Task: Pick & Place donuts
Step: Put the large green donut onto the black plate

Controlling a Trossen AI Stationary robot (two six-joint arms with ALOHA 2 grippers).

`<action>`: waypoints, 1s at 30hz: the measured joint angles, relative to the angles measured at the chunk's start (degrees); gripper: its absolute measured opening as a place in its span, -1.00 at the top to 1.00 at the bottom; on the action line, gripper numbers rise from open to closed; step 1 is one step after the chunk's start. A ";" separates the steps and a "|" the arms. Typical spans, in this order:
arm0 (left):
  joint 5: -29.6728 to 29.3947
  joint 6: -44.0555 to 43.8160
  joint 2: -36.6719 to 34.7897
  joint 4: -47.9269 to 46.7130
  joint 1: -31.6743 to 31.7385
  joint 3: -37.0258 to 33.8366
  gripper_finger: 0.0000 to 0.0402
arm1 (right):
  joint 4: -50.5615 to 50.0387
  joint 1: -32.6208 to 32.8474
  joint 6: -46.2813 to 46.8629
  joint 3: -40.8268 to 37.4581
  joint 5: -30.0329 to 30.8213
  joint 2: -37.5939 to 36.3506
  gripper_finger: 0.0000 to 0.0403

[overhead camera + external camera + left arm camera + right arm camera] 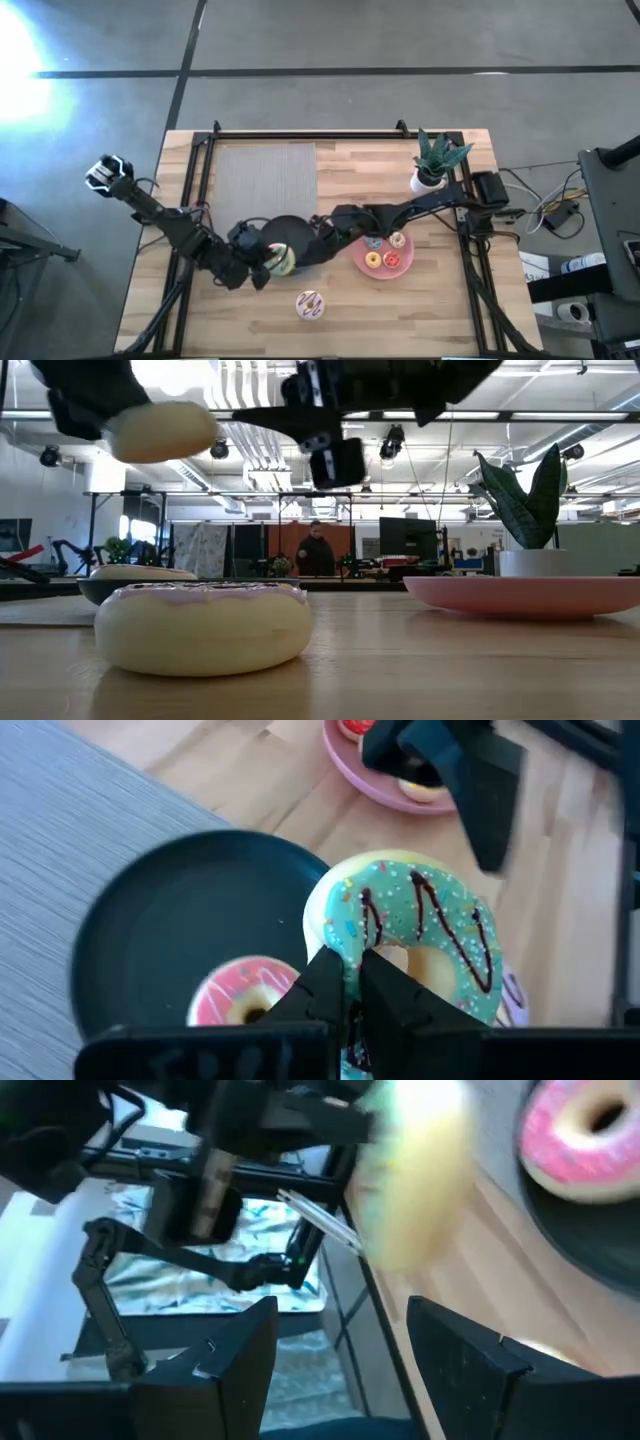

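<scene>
My left end effector [350, 995] was clenched on the green donut [415, 935], holding it above the black plate's [170, 920] edge, where the pink donut [245, 995] lay. My right end effector [340, 1350] hung released nearby.

You have the black plate [290, 232] at table centre with one donut [243, 991] on it. The pink plate [384, 262] sits at its 3 o'clock, the white donut [310, 304] at 5 o'clock, the plant [436, 160] at 2 o'clock.
</scene>
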 joint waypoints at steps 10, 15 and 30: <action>3.89 6.40 -0.15 -0.01 4.82 -0.09 1.00 | -15.72 -0.10 -7.82 8.88 2.23 3.36 -0.07; 5.42 6.85 -0.17 -1.90 5.51 -0.09 1.00 | -21.46 -0.35 -11.26 10.10 6.42 3.04 -0.07; 7.15 13.59 -0.48 0.06 9.84 -0.09 1.00 | -20.26 -3.64 -12.58 10.09 7.04 4.07 -0.07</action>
